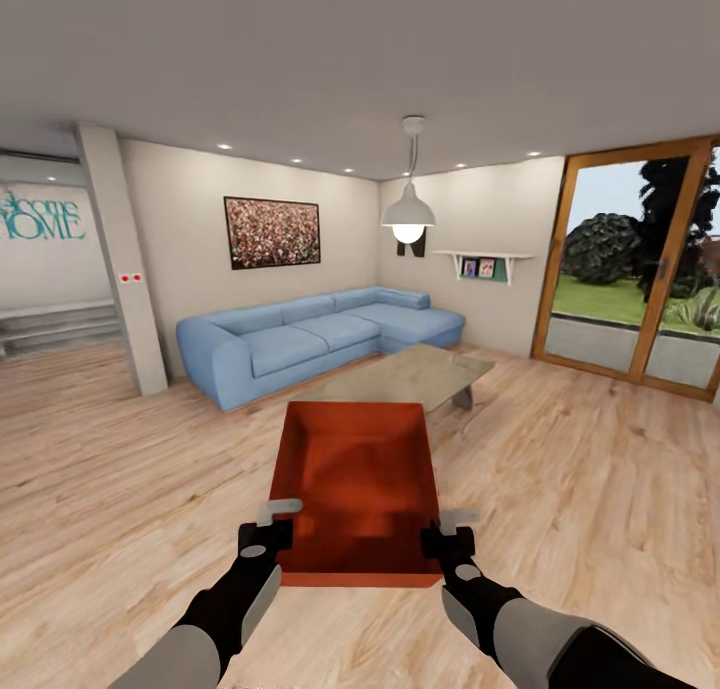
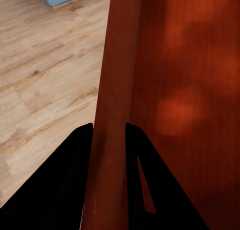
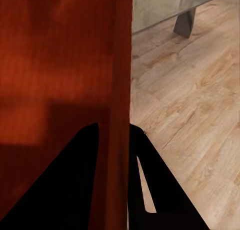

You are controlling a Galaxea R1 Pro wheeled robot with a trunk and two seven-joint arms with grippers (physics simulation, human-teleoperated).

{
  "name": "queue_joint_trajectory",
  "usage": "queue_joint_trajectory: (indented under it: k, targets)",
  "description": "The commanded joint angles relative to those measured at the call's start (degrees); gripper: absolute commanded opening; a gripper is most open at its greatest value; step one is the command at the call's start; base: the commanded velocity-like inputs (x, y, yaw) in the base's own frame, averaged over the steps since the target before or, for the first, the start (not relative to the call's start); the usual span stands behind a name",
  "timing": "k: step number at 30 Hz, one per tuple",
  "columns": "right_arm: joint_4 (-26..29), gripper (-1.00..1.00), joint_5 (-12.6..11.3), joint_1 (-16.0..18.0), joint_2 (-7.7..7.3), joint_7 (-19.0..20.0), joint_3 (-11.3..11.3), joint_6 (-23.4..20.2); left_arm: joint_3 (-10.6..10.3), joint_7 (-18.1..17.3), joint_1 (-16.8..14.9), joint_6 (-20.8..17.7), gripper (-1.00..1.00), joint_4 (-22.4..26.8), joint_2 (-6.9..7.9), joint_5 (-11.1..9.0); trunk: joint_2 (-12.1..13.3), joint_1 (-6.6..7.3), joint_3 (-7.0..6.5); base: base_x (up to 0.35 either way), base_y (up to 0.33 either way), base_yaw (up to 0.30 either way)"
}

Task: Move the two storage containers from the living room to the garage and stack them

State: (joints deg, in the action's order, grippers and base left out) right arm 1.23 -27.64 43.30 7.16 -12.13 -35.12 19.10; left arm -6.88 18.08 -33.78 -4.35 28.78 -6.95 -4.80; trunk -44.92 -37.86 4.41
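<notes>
Left gripper (image 1: 280, 525) is pinching the left wall of the bin (image 1: 360, 479), one finger (image 2: 60, 180) outside and one inside, wall sandwiched between them in the left wrist view (image 2: 109, 135). Right gripper (image 1: 447, 529) is doing the same on the right wall, fingers (image 3: 70, 180) straddling it (image 3: 114, 135). Both are gripping near the bin's near corners. The bin is hanging in the air between the two arms, open side up, roughly level, in front of the robot and above the wood floor (image 1: 120, 469); inside is looking empty from the head view. The robot is standing in the living room: a coffee table (image 1: 420, 374) is sitting just beyond the bin, a blue sofa (image 1: 320, 339) is running behind it along the wall, with a framed picture (image 1: 271, 232) above. A pendant lamp (image 1: 408, 209) is hanging over the table, a small shelf (image 1: 480, 264) is sitting on the far wall, and wood-framed glass doors (image 1: 640, 289) are showing garden at the right. A white pillar (image 1: 125, 269) is standing at the left.
</notes>
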Motion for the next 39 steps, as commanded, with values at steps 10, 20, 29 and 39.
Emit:
queue_joint_trajectory:
  k: [10, 20, 29, 39]
  targets:
    - [-0.09, -1.00, -0.66, 0.03, 0.52, 0.00, 1.28, 0.10, 0.20, 0.64, -0.06, -0.39, -1.00, 0.58, -0.03, -1.26, -0.08, -0.01, -0.17, 0.000, 0.000, 0.300]
    - [-0.09, -1.00, -0.66, 0.03, 0.53, 0.00, 1.28, 0.08, 0.20, 0.64, -0.06, -0.39, -1.00, 0.58, -0.01, -1.26, -0.08, -0.01, -0.44, 0.000, 0.000, 0.300]
    - [-0.09, -1.00, -0.66, 0.03, 0.52, 0.00, 1.25, 0.11, 0.20, 0.64, -0.06, -0.37, -1.00, 0.58, -0.03, -1.26, -0.08, -0.01, -0.67, 0.000, 0.000, 0.300]
    - [-0.09, -1.00, -0.66, 0.03, 0.55, 0.00, 1.20, 0.12, 0.20, 0.64, -0.06, -0.35, -1.00, 0.58, 0.01, -1.26, -0.08, -0.01, -0.93, 0.000, 0.000, 0.300]
